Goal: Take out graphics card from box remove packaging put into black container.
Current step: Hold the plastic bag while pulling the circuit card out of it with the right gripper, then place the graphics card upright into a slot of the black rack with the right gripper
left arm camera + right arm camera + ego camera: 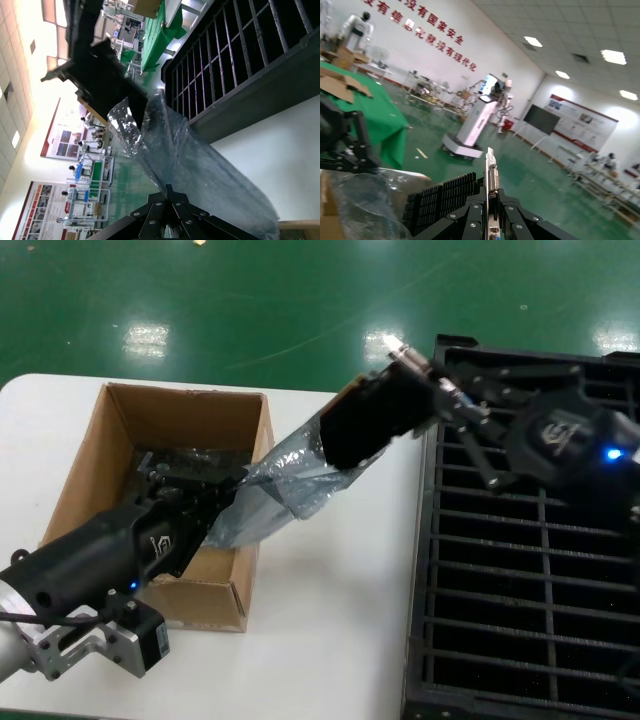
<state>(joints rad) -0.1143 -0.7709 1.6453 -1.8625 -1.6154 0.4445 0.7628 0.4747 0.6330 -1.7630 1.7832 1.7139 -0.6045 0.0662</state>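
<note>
The graphics card (375, 418) is held in the air between the box (118, 420) and the black container (520, 570). My right gripper (440, 392) is shut on its silver bracket end (491, 176). Its dark heatsink (445, 197) shows beside the fingers. The card's lower end still sits in the mouth of the grey packaging bag (275, 492). My left gripper (235, 485) is shut on the bag's other end, above the box's right wall. The bag (200, 170) stretches from the left gripper (170, 189) up to the card (107, 80).
The cardboard box stands open on the white table (330, 640), with dark items inside (185, 460). The slotted black container (235, 65) fills the right side. Green floor (250, 310) lies beyond the table's far edge.
</note>
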